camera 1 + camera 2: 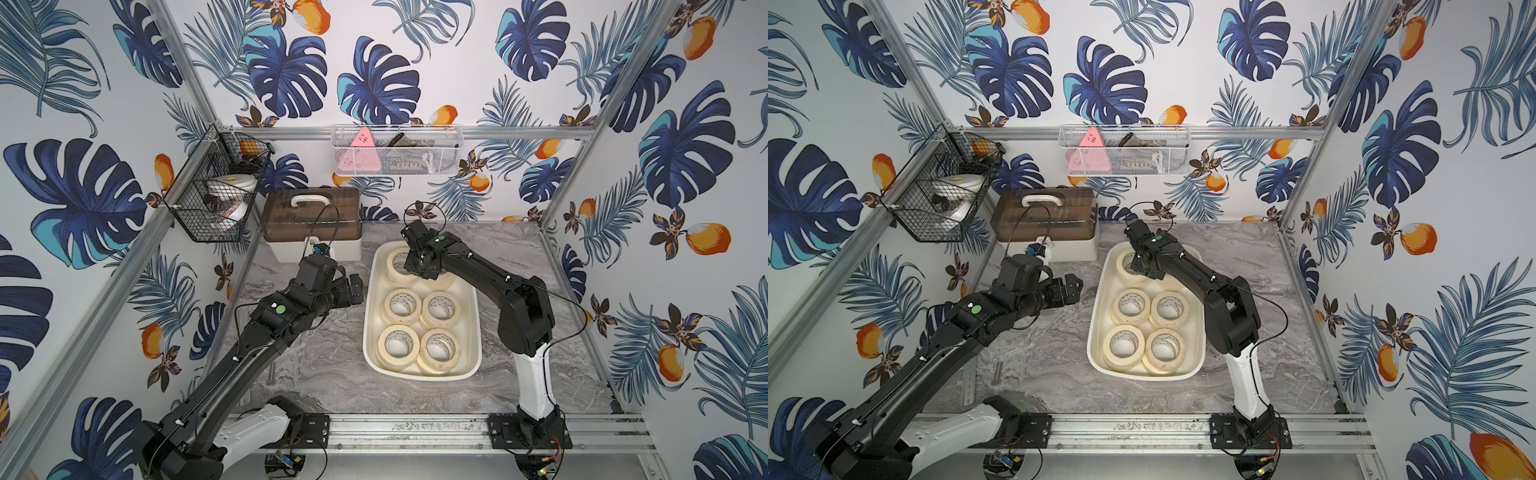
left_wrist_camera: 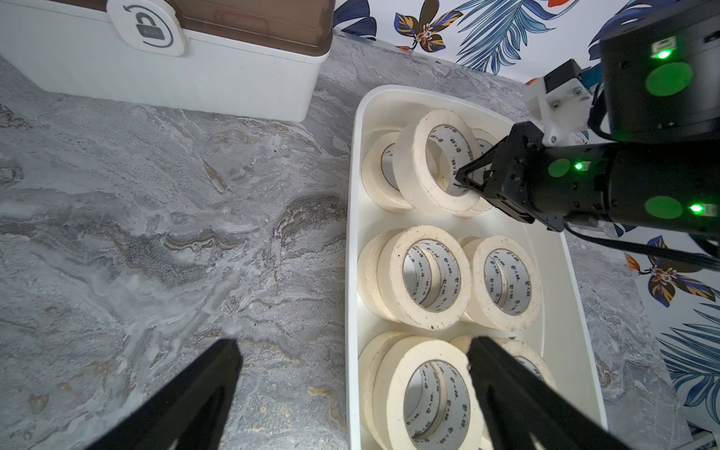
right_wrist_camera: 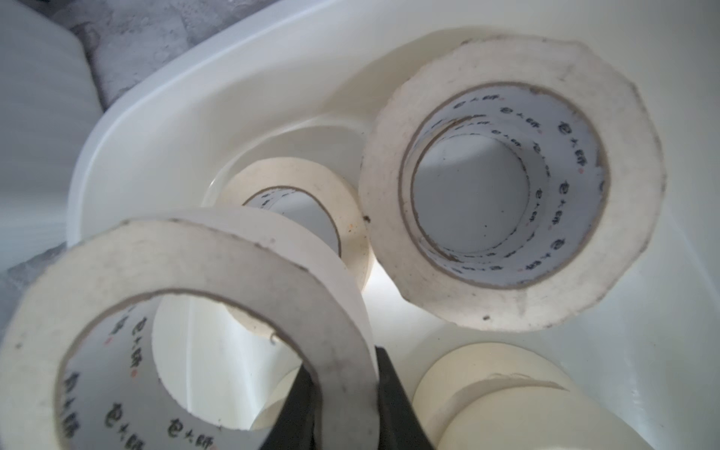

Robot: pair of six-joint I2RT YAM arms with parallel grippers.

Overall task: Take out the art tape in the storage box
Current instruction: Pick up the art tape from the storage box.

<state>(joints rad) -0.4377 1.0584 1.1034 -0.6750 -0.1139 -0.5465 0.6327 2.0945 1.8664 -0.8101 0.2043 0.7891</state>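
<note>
Roll of art tape [image 2: 419,167] pinched by the right hand [image 2: 469,177] inside the storage box [image 1: 471,324].
The right hand is closed narrowly on the roll's wall, one finger set inside the core and one outside, and the roll is held tilted over other rolls at the box's far end. The left hand [image 2: 352,345] is spread fully wide and nothing is held in it; it is positioned over the counter [image 1: 316,357], just beside the box's rim. Four stacks of rolls are laid flat in the near part of the box. A white case [image 1: 311,216] with a brown lid is stood behind on the counter.
</note>
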